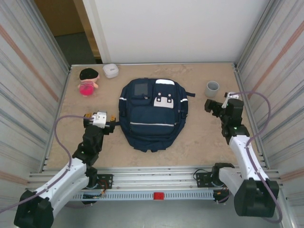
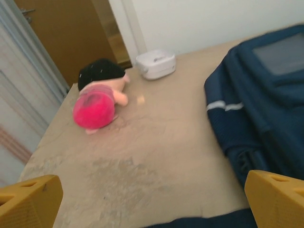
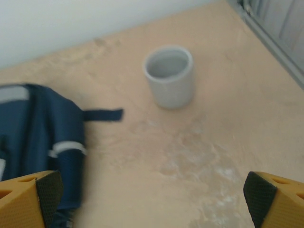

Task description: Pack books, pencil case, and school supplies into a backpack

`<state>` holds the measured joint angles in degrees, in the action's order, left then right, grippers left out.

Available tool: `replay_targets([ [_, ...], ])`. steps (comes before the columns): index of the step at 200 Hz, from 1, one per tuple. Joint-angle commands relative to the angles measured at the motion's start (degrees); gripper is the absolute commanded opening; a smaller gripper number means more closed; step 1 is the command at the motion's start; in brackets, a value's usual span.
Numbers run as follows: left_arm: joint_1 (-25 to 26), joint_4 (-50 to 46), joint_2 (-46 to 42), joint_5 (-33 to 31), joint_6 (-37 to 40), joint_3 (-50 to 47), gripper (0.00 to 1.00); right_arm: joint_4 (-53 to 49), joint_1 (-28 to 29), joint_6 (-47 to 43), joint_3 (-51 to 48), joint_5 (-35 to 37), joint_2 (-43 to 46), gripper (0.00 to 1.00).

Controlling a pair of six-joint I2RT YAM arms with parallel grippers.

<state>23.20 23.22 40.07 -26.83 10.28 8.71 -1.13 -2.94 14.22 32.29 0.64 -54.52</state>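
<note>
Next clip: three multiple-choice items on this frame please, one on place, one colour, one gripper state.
1. Where is the grey cup? A) right of the backpack, toward the back B) on the backpack C) between the arm bases
2. Body colour of the doll: A) green B) pink C) yellow
3. The left gripper and right gripper are: A) both shut B) both open, empty C) holding the cup
1A: it stands apart, right of it. 2B: pink below black hair. 3B: jaws spread, nothing between.
</note>
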Motion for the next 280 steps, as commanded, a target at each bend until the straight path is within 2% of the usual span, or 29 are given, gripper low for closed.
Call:
replay_targets([
  [1, -3.95, 13.87, 3.41, 3.64, 0.69, -2.92, 0.99, 15.4, -1.01, -3.18, -5.11, 0.82, -4.29, 0.99],
  [29, -11.54, 26.21, 14.33, 10.08, -3.45, -6.17, 0.99, 27.96, -1.02, -3.91, -10.21, 0.66, -12.29, 0.99],
  [60, -12.52, 34.99, 27.09, 14.46, -0.83, -2.72, 0.99, 34.87, -0.97, -5.63, -11.09, 0.23, -19.4, 0.99],
  [77, -12.79, 45.84, 37.29, 17.08, 0.85, -1.67, 0.99, 36.78, -0.94, -6.39, -10.67, -0.37, -21.28, 0.99],
  [89, -12.9, 49.55, 44.4, 17.02, 0.46, -0.64, 0.99, 40.48, -0.97, -7.03, -11.27, -1.2, -22.7, 0.99],
  [100, -12.93, 58.03, 52.54, 16.74, 2.27, 0.33, 0.99, 42.85, -0.93, -7.8, -11.37, -2.15, -24.02, 0.99],
  [104, -12.49, 55.71, 51.62, 15.47, 2.16, 1.33, 0.99, 43.79, -0.99, -8.2, -11.37, -2.61, -24.78, 0.99],
  [109, -13.59, 51.54, 49.17, 17.15, 0.36, 1.54, 0.99, 44.95, -1.01, -8.51, -11.31, -3.31, -25.76, 0.99],
  [124, -19.58, 40.7, 45.45, 21.98, -6.09, 4.31, 0.99, 47.28, -1.1, -9.02, -11.07, -5.27, -29.41, 0.99],
  [134, -23.79, 33.5, 46.09, 21.97, -11.51, 8.66, 0.99, 49.92, -1.23, -9.08, -11.11, -6.03, -32.59, 0.99],
  [142, -23.6, 26.91, 45.59, 25.21, -9.8, 11.5, 0.99, 52.95, -1.41, -9.12, -10.7, -7.09, -35.02, 0.99],
  [148, -23.23, 23.52, 46.58, 24.98, -9.24, 14.03, 0.99, 50.16, -1.62, -9.5, -9.84, -7.97, -34.31, 0.99],
  [153, -22.43, 24.59, 46.99, 23.59, -8.4, 13.89, 0.99, 47.07, -1.63, -9.54, -9.37, -7.79, -33.33, 0.99],
  [158, -21.94, 25.53, 46.85, 22.73, -8.37, 13.29, 0.99, 48.09, -1.66, -9.41, -9.53, -7.91, -33.97, 0.99],
  [196, -21.35, 23.71, 46.62, 21.91, -7.93, 14.05, 0.99, 47.27, -0.86, -9.41, -9.04, -5.2, -33.98, 0.99],
  [280, -20.93, 23.51, 46.53, 21.75, -7.62, 14.15, 0.98, 47.3, -0.76, -9.41, -8.99, -5.02, -34.0, 0.99],
])
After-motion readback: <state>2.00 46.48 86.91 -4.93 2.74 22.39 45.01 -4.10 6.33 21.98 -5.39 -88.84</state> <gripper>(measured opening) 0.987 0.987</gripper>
